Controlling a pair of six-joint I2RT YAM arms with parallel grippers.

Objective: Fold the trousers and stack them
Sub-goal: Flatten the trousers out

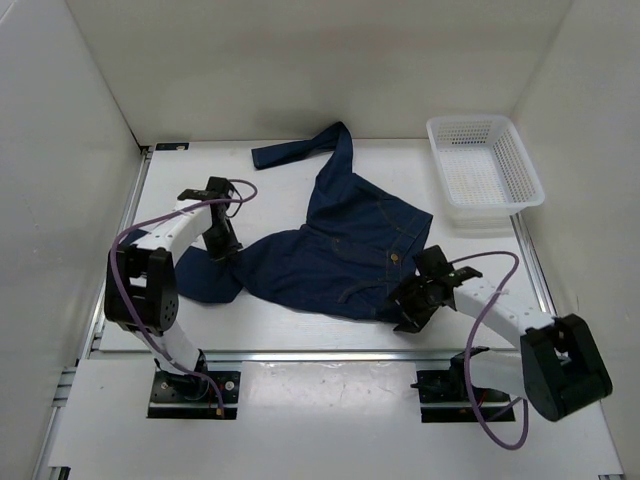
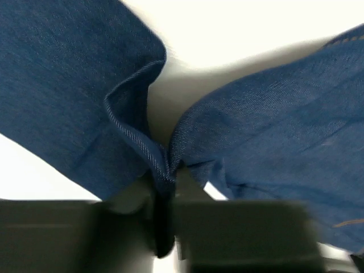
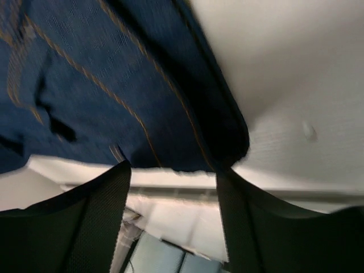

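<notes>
Left end effector (image 2: 165,190) tight on trousers (image 2: 273,125) fold: wrist view only.

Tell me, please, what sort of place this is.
Probably a robotics lab test cell: white walls box in a white table, a left arm and a right arm are bolted at its near edge, and the props are dark trousers and a plastic basket.
</notes>
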